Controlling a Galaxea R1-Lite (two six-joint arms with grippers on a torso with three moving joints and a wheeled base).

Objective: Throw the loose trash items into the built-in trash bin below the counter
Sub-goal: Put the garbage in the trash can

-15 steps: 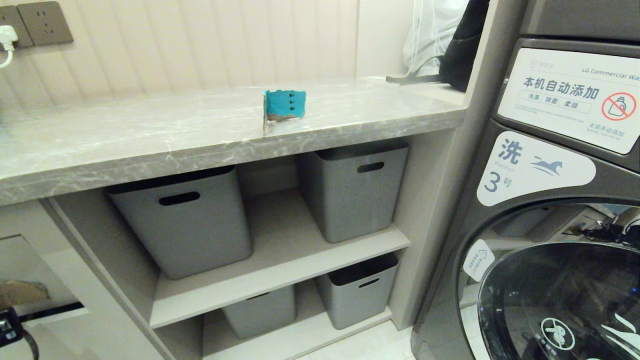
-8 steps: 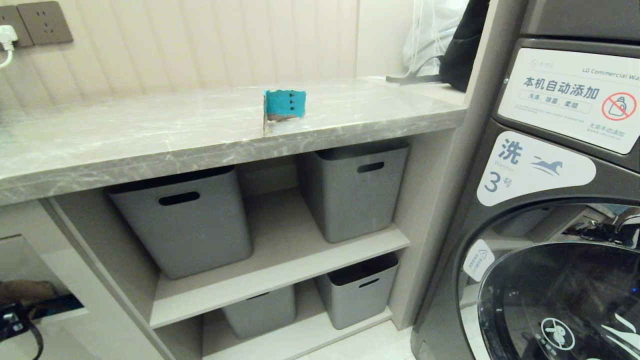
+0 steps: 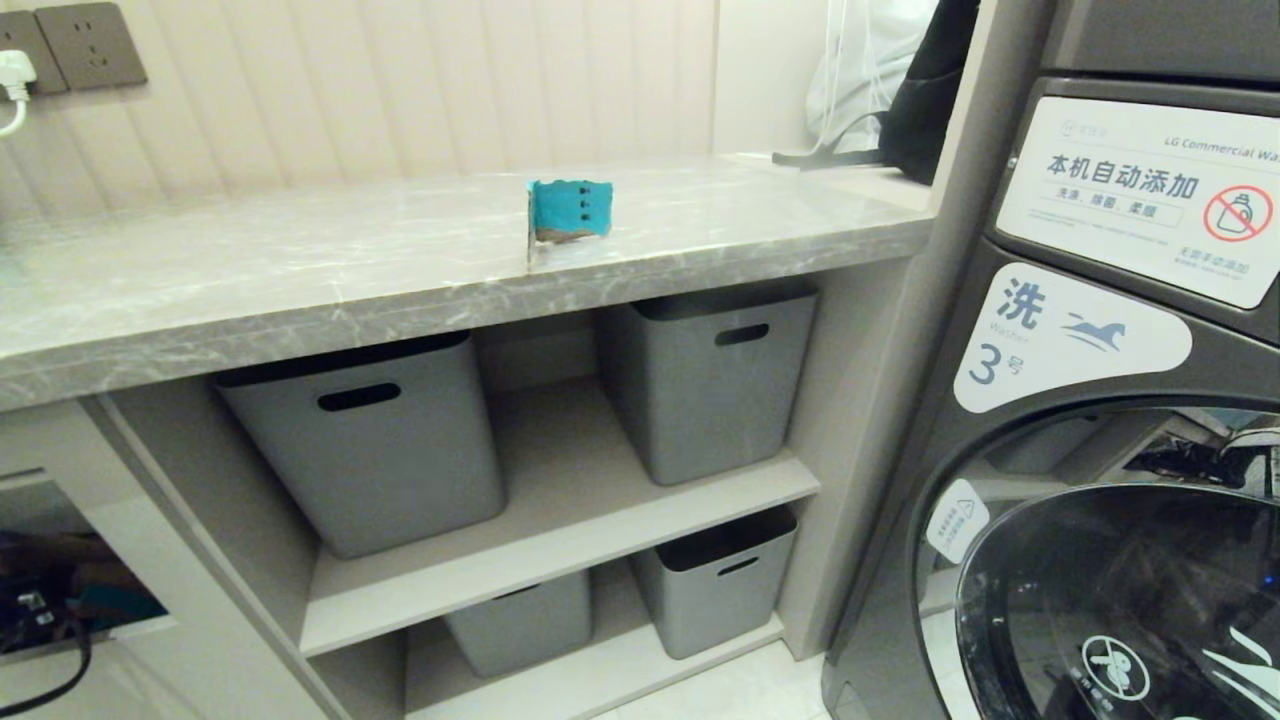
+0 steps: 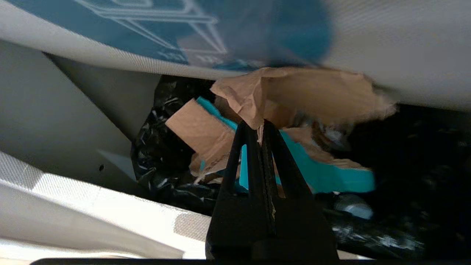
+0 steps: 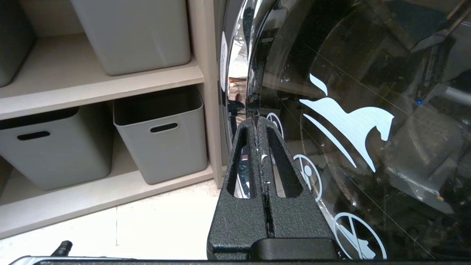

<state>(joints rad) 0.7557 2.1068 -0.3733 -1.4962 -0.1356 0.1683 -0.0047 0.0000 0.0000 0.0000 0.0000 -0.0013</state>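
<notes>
Pinching a torn brown cardboard scrap (image 4: 294,95) at its folded lower corner, the left gripper (image 4: 259,129) has its jaws clenched on it inside the mouth of the built-in trash bin (image 4: 92,48), just under the tilted flap. Beyond the jaws, brown and teal scraps (image 4: 206,136) lie on the black bin liner (image 4: 162,165). One teal-faced dotted scrap (image 3: 570,210) stands on the counter (image 3: 300,270), well apart from them. Parked by the washing machine door (image 5: 349,121), the right gripper (image 5: 257,123) has its jaws clenched on nothing.
</notes>
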